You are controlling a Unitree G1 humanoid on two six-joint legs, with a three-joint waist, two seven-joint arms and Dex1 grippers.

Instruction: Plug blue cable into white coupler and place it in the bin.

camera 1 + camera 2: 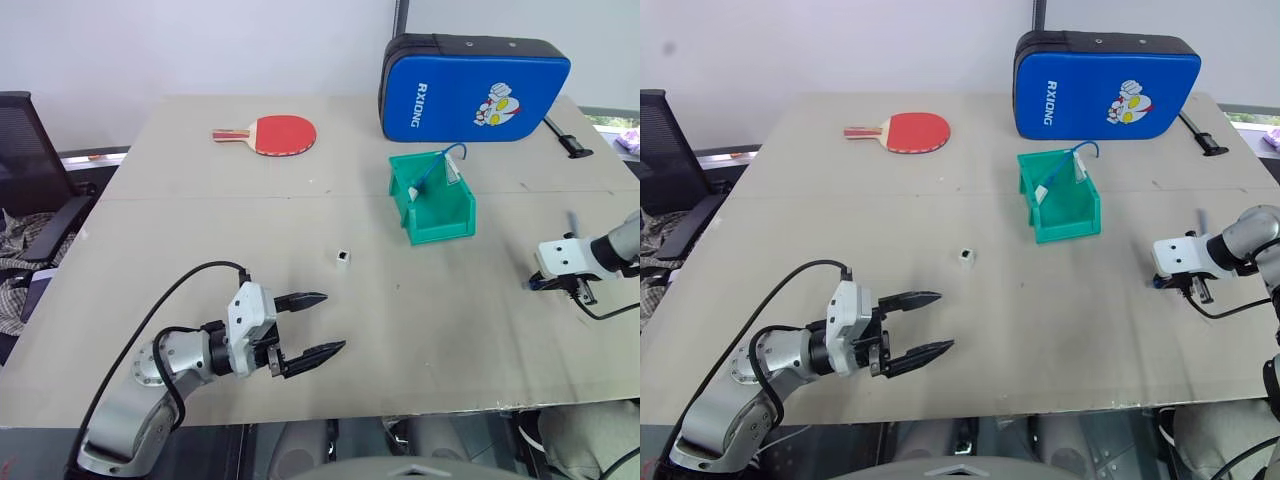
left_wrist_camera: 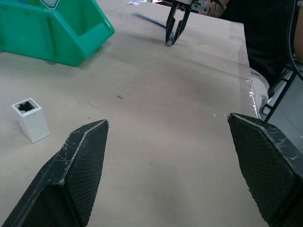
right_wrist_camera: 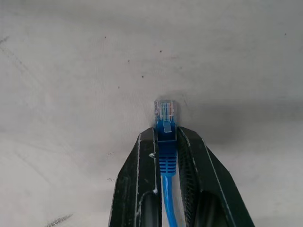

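Right wrist view: right gripper [image 3: 166, 142] points steeply down at the table [image 3: 71, 71], its two black fingers [image 3: 142, 179] clamped on the blue cable [image 3: 166, 158] just behind its plug. Boot of the plug is ribbed, bright blue; the clear plug tip with its latch sticks out past the fingertips, close over the table surface. Thin blue cord runs back between the fingers toward the wrist.

Head views: left gripper [image 1: 305, 325] lies low over the table's near edge, roughly level, jaws spread wide and holding nothing. White coupler [image 1: 342, 257] stands on the table ahead of the left fingertips, clear of them, dark socket facing up. Well past the coupler, toward the right gripper's side, sits the green bin [image 1: 432, 200]; inside it another blue cord with white pieces. Right gripper [image 1: 560, 285] is well apart from both coupler and bin.
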